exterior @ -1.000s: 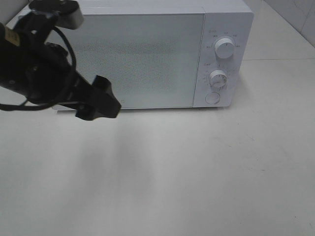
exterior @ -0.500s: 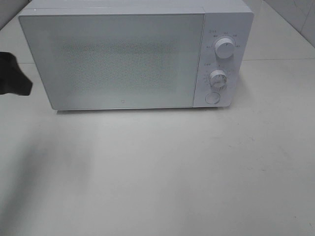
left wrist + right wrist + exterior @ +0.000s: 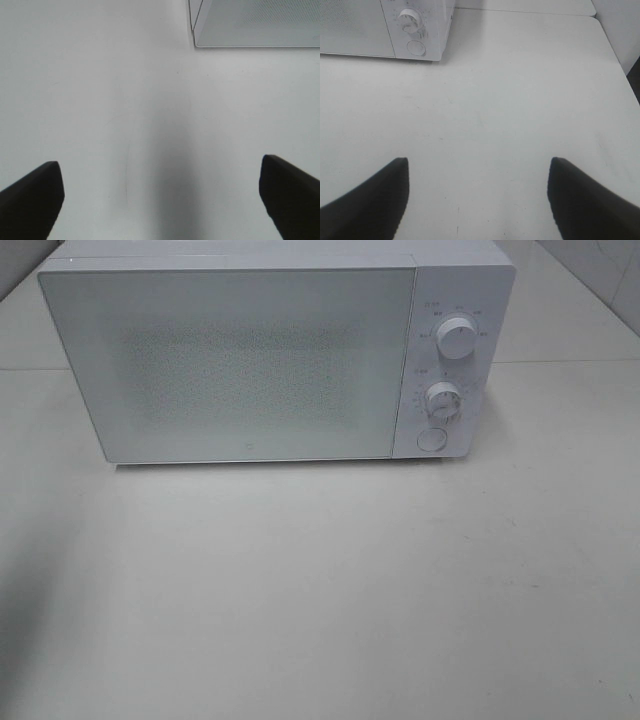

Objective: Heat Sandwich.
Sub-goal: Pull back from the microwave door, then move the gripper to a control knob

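Exterior high view: microwave (image 3: 250,360) stands on the table (image 3: 320,590), door (image 3: 240,300) shut, its speckled panel hiding the inside. On the microwave's right-hand panel sit an upper dial (image 3: 457,340) and a lower dial (image 3: 442,400), with a round button (image 3: 431,439) under them.

Left gripper (image 3: 160,165) hangs over bare table in front of the microwave's door-side corner, jaws wide apart, nothing between them. Right gripper (image 3: 478,161) hangs over the table in front of the microwave's dial side – jaws apart too, holding nothing.

Sandwich shows in no view – where it lies, I cannot tell
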Controlling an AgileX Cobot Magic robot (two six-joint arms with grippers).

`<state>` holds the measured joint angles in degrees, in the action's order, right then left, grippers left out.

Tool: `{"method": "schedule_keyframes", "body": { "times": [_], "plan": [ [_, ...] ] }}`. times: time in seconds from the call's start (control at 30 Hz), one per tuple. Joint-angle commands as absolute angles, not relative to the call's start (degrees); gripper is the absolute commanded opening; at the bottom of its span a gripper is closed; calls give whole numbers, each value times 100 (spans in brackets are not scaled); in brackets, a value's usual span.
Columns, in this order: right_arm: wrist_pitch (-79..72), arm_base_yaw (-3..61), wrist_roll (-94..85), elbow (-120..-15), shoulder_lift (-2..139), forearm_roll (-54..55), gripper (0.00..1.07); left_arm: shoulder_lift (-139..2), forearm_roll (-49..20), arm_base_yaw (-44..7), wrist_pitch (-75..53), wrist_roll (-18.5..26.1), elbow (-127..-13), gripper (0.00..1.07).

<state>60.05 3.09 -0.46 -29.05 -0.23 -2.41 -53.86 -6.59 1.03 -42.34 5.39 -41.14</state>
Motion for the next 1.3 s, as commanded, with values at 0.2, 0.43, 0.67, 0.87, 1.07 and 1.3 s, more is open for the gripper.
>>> {"method": "schedule_keyframes", "body": {
  "times": [0.2, 0.43, 0.67, 0.87, 1.07, 1.3],
  "plan": [
    [5942, 269, 0, -2888, -172, -269, 75, -4211, -682, 120, -5019, 493, -3810, 104],
    [5942, 269, 0, -2888, -172, -269, 75, -3065, -688, 120, -5472, 498, -3329, 104],
    [5942, 269, 0, -2888, -172, -269, 75, -2361, -693, 120, -5804, 498, -2985, 104],
    [5942, 269, 0, -2888, -172, -269, 75, -1765, -682, 120, -5890, 493, -2830, 104],
    [5942, 269, 0, -2888, -172, -269, 75, -1341, -688, 120, -5890, 493, -2830, 104],
    [5942, 269, 0, -2888, -172, -269, 75, -556, -693, 120, -5890, 493, -2830, 104]
  ]
}}
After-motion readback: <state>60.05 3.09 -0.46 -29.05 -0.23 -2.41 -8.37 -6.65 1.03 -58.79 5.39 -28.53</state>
